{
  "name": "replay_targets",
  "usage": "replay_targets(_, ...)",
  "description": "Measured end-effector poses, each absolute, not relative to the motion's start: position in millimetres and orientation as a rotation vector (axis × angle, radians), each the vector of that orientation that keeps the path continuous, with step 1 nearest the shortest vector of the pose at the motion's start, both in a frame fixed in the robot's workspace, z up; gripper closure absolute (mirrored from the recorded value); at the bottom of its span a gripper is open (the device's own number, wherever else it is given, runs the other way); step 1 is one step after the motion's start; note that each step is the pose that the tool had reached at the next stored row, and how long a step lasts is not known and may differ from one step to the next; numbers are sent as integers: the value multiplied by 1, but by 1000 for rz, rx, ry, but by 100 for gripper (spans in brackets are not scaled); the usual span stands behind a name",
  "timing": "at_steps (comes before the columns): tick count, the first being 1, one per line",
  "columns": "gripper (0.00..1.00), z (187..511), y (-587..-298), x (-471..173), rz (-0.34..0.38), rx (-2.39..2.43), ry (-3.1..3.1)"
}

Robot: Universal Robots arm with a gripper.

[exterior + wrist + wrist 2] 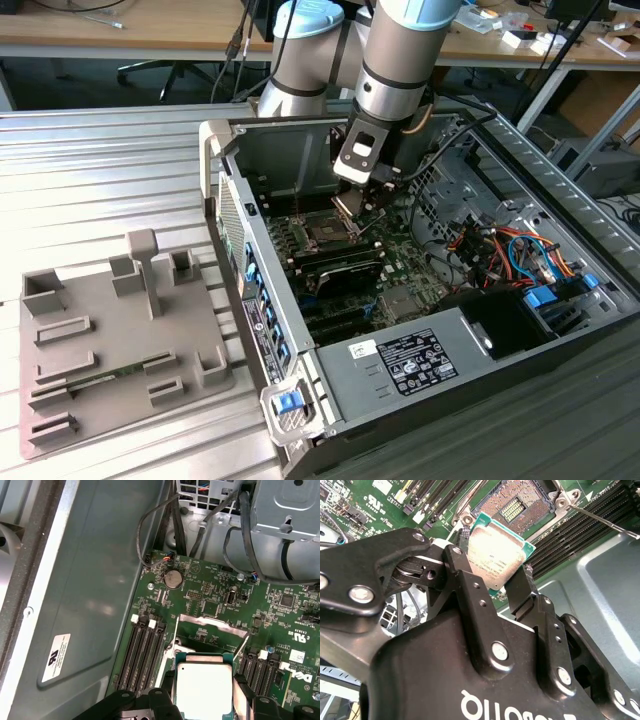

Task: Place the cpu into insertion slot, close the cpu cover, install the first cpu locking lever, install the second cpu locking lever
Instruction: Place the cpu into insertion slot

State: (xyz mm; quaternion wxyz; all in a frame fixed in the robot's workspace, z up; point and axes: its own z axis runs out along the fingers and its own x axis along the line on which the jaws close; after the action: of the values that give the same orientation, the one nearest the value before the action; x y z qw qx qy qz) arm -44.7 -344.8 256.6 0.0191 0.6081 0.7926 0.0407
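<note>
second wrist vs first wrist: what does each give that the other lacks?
Second wrist view: the open slot with its pin field bare, just past the cpu, and a thin lever lying beside it.
First wrist view: the coin cell, cables, and the case wall with its sticker.
Both wrist views: the cpu clamped by its edges in the gripper, above the green board and not yet seated, with memory slots alongside.
</note>
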Motion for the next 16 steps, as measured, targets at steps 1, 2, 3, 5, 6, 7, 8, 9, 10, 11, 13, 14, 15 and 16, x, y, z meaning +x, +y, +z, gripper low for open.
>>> replay_targets(1,45,257,-345,-45,126,1889,2459)
replay_targets(2,45,257,-345,-45,126,1891,2457)
replay_targets(3,45,257,-345,-45,126,1892,2456)
replay_targets(5,45,257,-345,-45,126,1896,2453)
replay_targets(6,45,257,-345,-45,126,1897,2452)
replay_targets(7,45,257,-345,-45,126,1898,2452)
replay_targets(8,45,257,-345,-45,126,1900,2450)
replay_targets(9,45,257,-345,-45,126,1903,2447)
replay_targets(10,45,257,-345,-45,126,1904,2447)
replay_targets(11,45,256,-345,-45,126,1905,2446)
replay_targets(13,45,256,-345,-45,126,1908,2443)
replay_targets(14,45,256,-345,-45,126,1909,2442)
replay_targets(15,45,256,-345,-45,126,1911,2441)
replay_targets(16,45,256,-345,-45,126,1914,2439)
